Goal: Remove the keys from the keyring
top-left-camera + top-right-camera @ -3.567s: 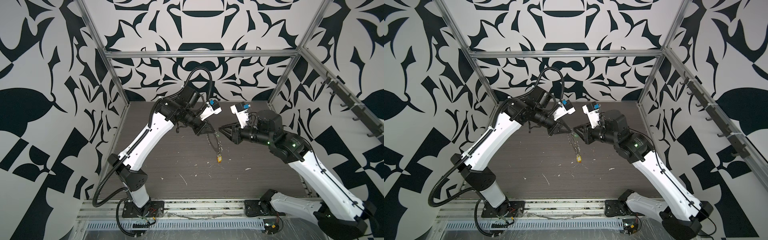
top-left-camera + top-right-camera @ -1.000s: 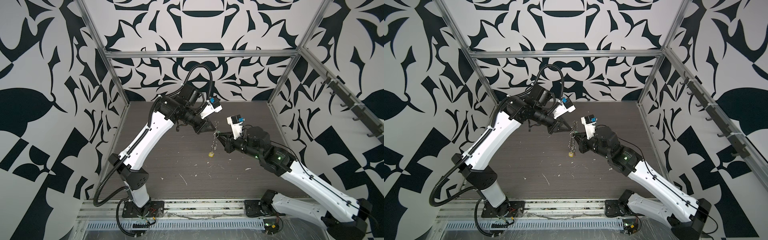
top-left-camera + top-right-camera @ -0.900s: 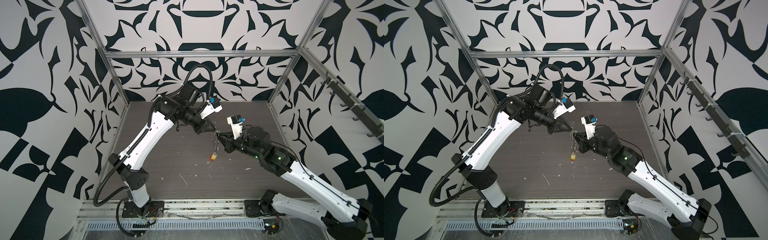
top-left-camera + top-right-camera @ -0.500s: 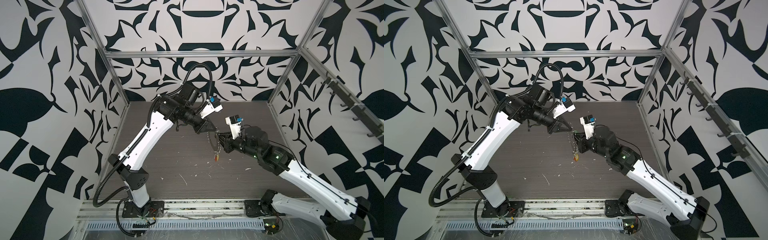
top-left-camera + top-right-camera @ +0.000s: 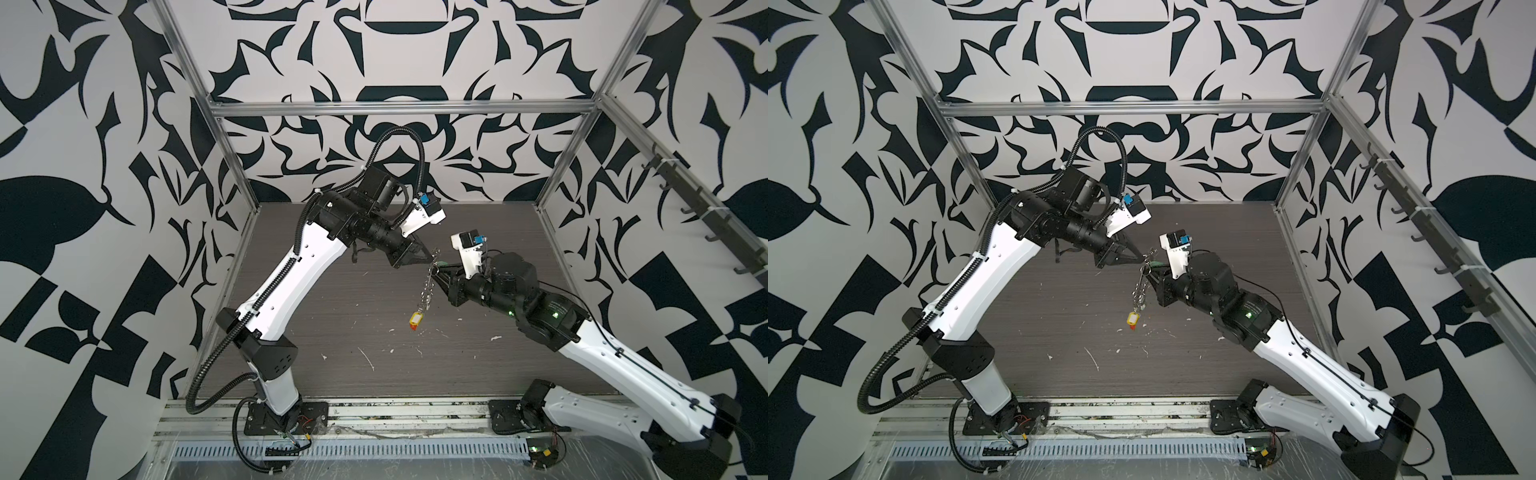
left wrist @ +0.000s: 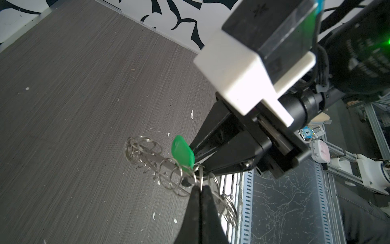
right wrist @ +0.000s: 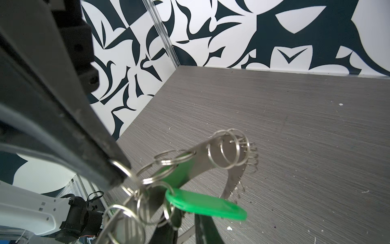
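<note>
**Top views.** In both top views the left claw [image 5: 432,259] is clenching the top edge of the keyring [image 5: 428,286] and holding it clear above the desk [image 5: 332,316]. The ring is hanging edge-on with a yellow tag [image 5: 415,319] dangling at its foot. The right claw [image 5: 440,272] is nosing in just beside the ring's upper part.

**Left wrist.** The left claw's tips are pinching together among the loops [image 6: 168,175] at the rim. The right claw's tips are meeting the green tag [image 6: 182,152].

**Right wrist.** The green tag is lying across the right claw's fingers [image 7: 204,228]. Grasping it or merely touching: cannot tell. Keys are not showing clearly among the rings.

**Judgement.**
- The step in hand looks like working the green-tagged key free.
- The left claw should be bracing rigidly.
- The right should be seizing the tag's own loop, not the slick plastic.
- It should be threading along the coil rather than tugging straight.
- Neighbouring loops are crowding in and likely to snag.
</note>
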Tool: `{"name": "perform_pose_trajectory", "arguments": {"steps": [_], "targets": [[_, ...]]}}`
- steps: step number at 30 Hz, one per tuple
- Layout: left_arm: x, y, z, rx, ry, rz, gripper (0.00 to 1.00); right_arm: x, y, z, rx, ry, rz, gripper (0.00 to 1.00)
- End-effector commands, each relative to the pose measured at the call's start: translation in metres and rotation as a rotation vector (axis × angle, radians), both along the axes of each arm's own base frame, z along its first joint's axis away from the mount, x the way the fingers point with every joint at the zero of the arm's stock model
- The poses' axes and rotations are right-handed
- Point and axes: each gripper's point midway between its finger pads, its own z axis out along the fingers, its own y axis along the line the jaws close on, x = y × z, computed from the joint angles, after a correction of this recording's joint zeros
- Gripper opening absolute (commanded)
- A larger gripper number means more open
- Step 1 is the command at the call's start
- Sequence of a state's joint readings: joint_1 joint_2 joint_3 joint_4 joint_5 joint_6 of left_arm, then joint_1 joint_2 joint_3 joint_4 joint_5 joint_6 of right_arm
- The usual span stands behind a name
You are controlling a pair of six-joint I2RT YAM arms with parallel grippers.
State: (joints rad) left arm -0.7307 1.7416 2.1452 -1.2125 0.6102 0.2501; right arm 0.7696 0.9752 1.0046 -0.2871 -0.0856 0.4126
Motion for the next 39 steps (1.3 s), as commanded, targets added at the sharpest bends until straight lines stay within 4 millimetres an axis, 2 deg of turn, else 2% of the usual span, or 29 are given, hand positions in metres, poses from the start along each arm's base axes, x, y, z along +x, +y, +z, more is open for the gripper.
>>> {"name": "perform_pose_trajectory", "arguments": {"steps": [1,12,20,29,39], "targets": [[-0.009,0.001,0.004,-0.010,0.037,-0.024,0.00,-0.004,0.000,0.028,0.048,-0.068,0.015,0.20],[-0.013,0.001,0.003,-0.011,0.054,-0.040,0.00,-0.006,0.001,0.032,0.041,-0.081,0.031,0.15],[-0.012,0.001,-0.001,0.002,0.051,-0.042,0.00,-0.010,-0.003,0.032,0.023,-0.083,0.032,0.00],[-0.010,0.004,-0.005,0.022,0.030,-0.038,0.00,-0.014,-0.011,0.025,-0.036,-0.056,0.029,0.00],[-0.008,0.006,-0.014,0.046,0.026,-0.037,0.00,-0.023,-0.011,0.020,-0.085,-0.003,0.068,0.00]]}}
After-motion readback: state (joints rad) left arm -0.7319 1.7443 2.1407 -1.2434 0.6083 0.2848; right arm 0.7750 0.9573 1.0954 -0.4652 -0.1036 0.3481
